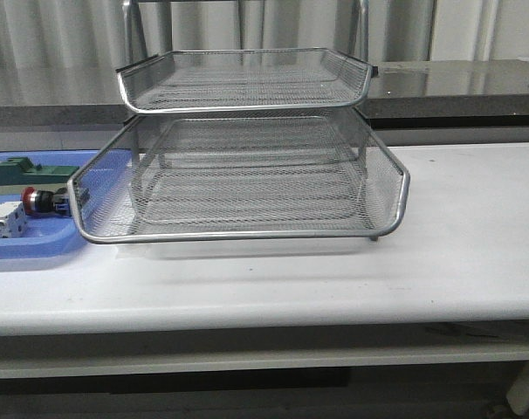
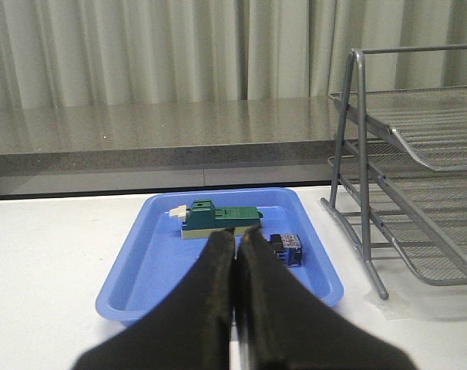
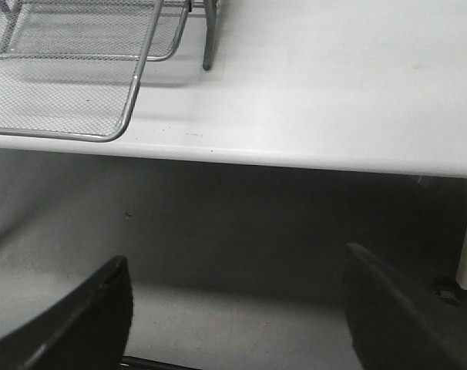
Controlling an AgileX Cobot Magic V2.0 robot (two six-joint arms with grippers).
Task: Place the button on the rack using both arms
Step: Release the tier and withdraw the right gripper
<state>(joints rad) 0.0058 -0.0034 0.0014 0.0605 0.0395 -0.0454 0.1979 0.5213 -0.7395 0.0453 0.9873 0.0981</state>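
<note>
The button (image 1: 39, 201), with its red head and black body, lies in the flat blue tray (image 1: 37, 246) at the far left, just left of the rack's (image 1: 247, 188) lower rim. In the left wrist view only its black and blue rear end (image 2: 286, 248) shows beside my fingers. My left gripper (image 2: 235, 235) is shut and empty; it hovers at the tray's near side, a little short of the button. My right gripper (image 3: 237, 270) is open and empty, held off the table's front edge with the floor under it. Neither gripper shows in the front view.
A green block (image 2: 218, 218) lies in the blue tray (image 2: 141, 270) beyond the button, and a white block (image 1: 4, 223) lies at its front left. The rack's leg (image 2: 349, 177) stands right of the tray. The rack's front corner (image 3: 102, 92) and the table edge (image 3: 310, 158) show in the right wrist view.
</note>
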